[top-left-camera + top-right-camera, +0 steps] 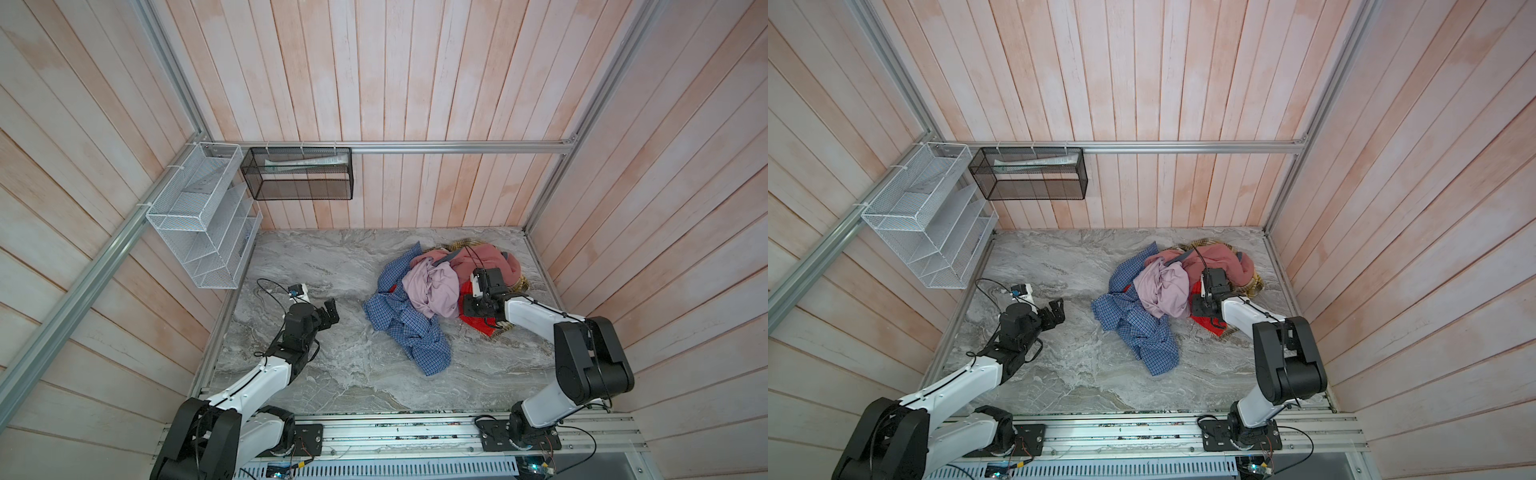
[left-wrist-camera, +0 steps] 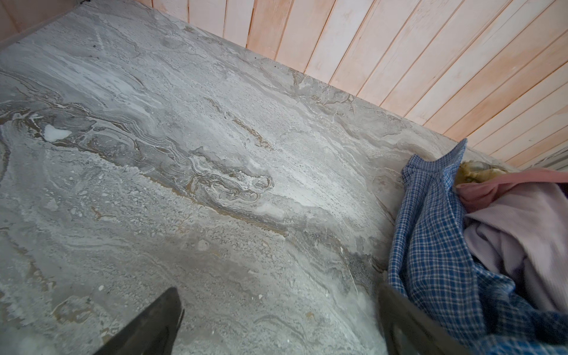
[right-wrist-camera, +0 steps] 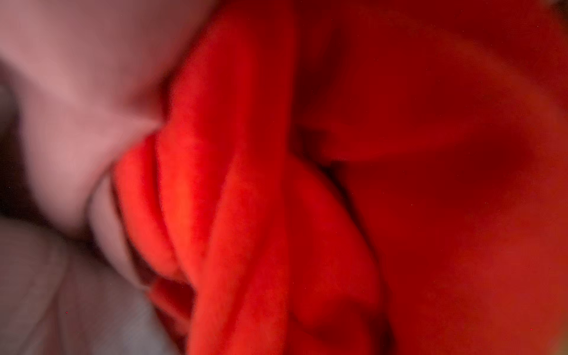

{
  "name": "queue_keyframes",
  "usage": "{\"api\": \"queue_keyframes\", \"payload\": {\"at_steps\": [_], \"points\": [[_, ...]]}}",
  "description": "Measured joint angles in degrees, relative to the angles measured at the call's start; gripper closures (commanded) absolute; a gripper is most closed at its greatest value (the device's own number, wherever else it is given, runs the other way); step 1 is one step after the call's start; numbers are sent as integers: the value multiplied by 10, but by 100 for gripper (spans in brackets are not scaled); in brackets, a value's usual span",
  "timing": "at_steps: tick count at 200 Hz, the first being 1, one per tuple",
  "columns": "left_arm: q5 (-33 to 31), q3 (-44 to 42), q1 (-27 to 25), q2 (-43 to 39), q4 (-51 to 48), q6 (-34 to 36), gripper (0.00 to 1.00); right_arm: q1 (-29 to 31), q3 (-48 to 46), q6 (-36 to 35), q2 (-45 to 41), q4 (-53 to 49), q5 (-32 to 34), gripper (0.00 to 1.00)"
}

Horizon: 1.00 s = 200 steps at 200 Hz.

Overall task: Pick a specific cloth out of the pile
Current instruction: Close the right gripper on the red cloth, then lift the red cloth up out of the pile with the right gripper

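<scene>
The pile sits at the back right of the marble table in both top views: blue checked shirt (image 1: 407,328) (image 1: 1142,332), pale lilac garment (image 1: 432,291), dusty-pink garment (image 1: 492,257) and yellow plaid cloth (image 1: 505,329). The bright red cloth (image 1: 480,323) (image 1: 1209,324) peeks out under them. My right gripper (image 1: 464,306) (image 1: 1196,309) is pushed down into it, fingertips buried. The right wrist view is filled with bunched red cloth (image 3: 307,184) whose folds gather toward the jaws, beside lilac fabric (image 3: 76,107). My left gripper (image 1: 331,311) (image 1: 1057,311) (image 2: 279,307) hovers open and empty, left of the shirt (image 2: 430,239).
A white wire rack (image 1: 199,224) and a black mesh basket (image 1: 299,172) hang on the back-left walls. Wooden plank walls enclose the marble table (image 1: 316,266) on three sides. The arm bases stand on a rail (image 1: 395,434) along the front edge.
</scene>
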Motion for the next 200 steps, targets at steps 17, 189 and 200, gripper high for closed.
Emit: {"api": "queue_keyframes", "payload": {"at_steps": [17, 189, 200], "points": [[0, 0, 0, 0, 0, 0, 0, 0, 0, 8, -22, -11, -7, 100], [2, 0, -1, 9, 2, -6, 0, 26, 192, 55, -283, -192, -42, 100], [2, 0, -3, 9, 2, -7, 0, 32, 212, 55, -284, -195, -40, 100]]}}
